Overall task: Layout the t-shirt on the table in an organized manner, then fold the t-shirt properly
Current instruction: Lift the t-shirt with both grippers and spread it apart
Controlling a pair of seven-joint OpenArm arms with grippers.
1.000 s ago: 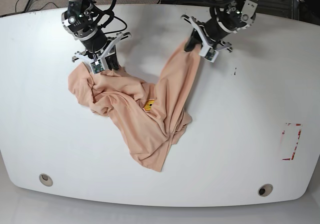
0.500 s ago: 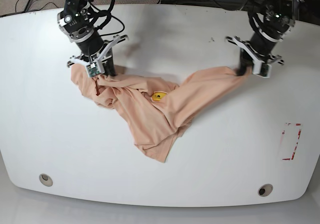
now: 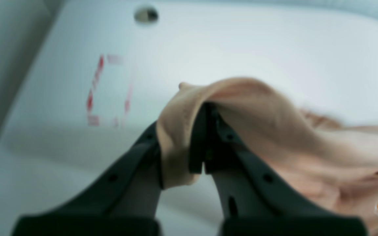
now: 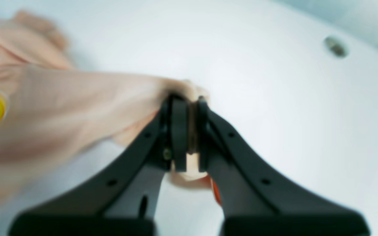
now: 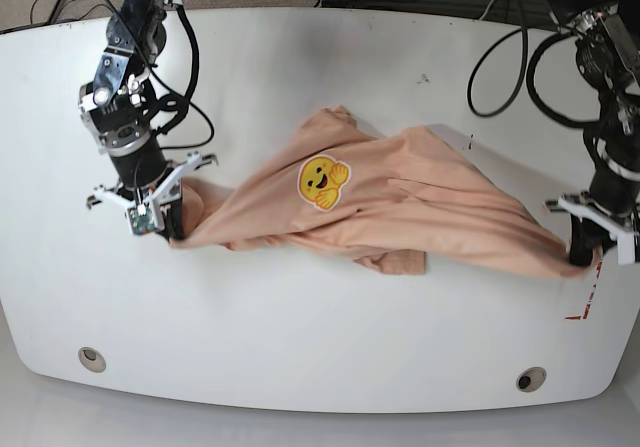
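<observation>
Two grippers are pinching the t-shirt (image 5: 400, 207) and holding it stretched across the table (image 5: 320, 367). The right gripper (image 5: 160, 222) is clenching fabric near the left edge, while the left gripper (image 5: 590, 252) is clamping a fold near the right edge, beside the red tape outline (image 5: 583, 285). Being soft, light and limp, the cloth is sagging mid-span, so hems or shoulders are probably the best places to grip.
</observation>
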